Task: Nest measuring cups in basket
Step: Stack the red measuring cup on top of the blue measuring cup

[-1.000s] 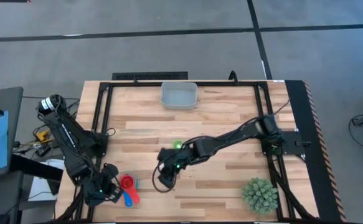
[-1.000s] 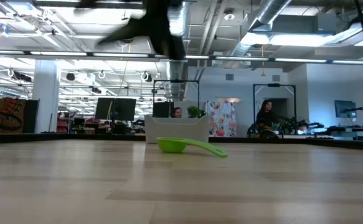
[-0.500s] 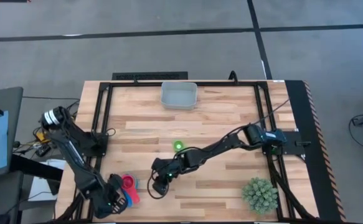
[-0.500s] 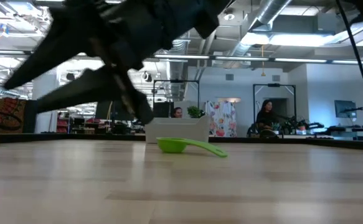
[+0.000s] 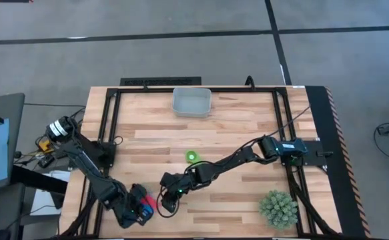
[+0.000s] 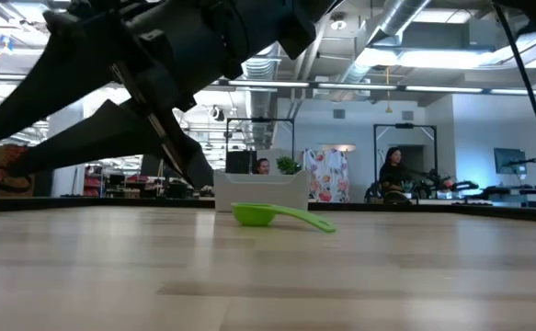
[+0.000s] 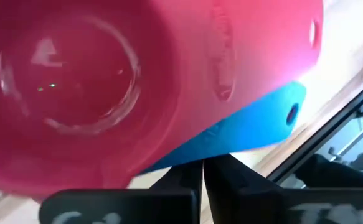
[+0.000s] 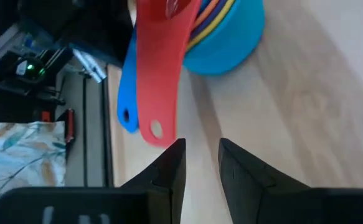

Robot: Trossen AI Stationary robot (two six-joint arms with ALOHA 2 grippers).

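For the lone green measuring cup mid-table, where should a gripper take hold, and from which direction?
Grip the green cup by its flat handle, near the bowl, from above, closing across its width. The bowl sits upright and the handle slopes from the rim down to the table, so that end probably rests on or near the surface.

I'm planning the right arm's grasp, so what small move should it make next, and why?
Probably ease the right gripper forward until the red handle sits between its open jaws. That handle and the blue handle stick out of the cup stack just ahead of it, not yet between the jaws. The left gripper is right at the stack.
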